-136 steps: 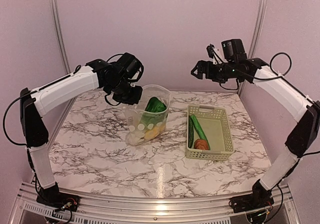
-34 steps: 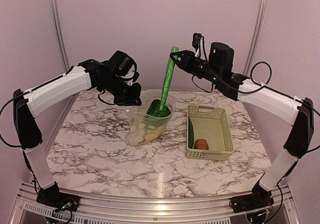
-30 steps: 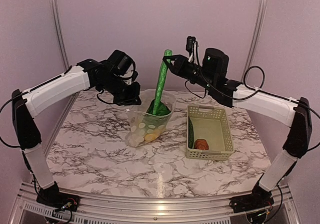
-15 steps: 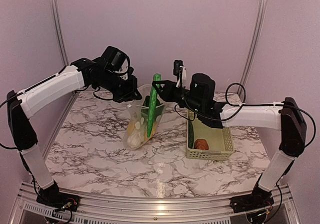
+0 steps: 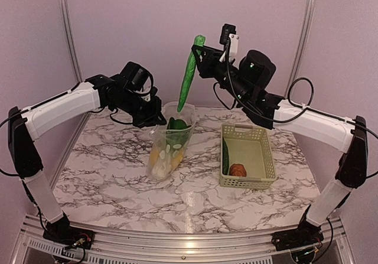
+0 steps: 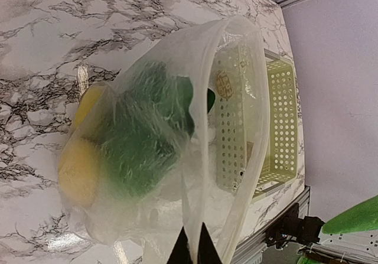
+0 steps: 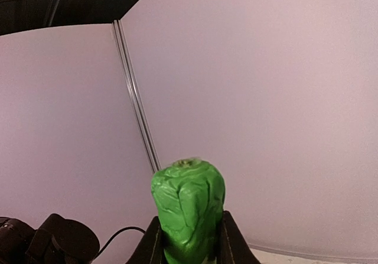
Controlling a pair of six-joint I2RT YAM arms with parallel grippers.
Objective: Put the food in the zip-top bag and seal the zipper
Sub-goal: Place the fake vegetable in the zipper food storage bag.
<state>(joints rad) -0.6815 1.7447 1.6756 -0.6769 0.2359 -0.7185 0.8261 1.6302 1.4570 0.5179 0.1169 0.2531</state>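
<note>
Fingers of the left gripper [image 6: 191,247] are pinched together on the rim of the zip-top bag [image 5: 170,149], holding that side of the mouth up so the bag stands open-topped on the marble table [image 5: 100,181]. Beyond those fingers, inside the clear plastic, we see the leafy bok choy [image 6: 142,143] and a yellow piece we take for the lemon [image 6: 78,172]; the zipper [image 6: 201,87] runs unpressed around the gaping mouth. Next to the right hangs the long cucumber [image 5: 189,75], in the air and clear of the bag. Its long axis is close to upright, leaning a little, with the upper end clamped between the fingers of the right gripper [image 5: 197,52] and the lower tip just above the mouth. From the right wrist, both fingers press its flanks. So the opening lies straight down the cucumber's length from the right fingers, and we judge the coming move to be a descent along that axis by the right arm, while the left arm, the nearer one to the bag, need only hold the rim. The risk we see is the tip catching the rim instead of clearing it. Farthest right, the pale green basket [image 5: 244,127] holds a second cucumber [image 5: 225,155] and the brown round item [image 5: 238,170], well apart from both grippers.
</note>
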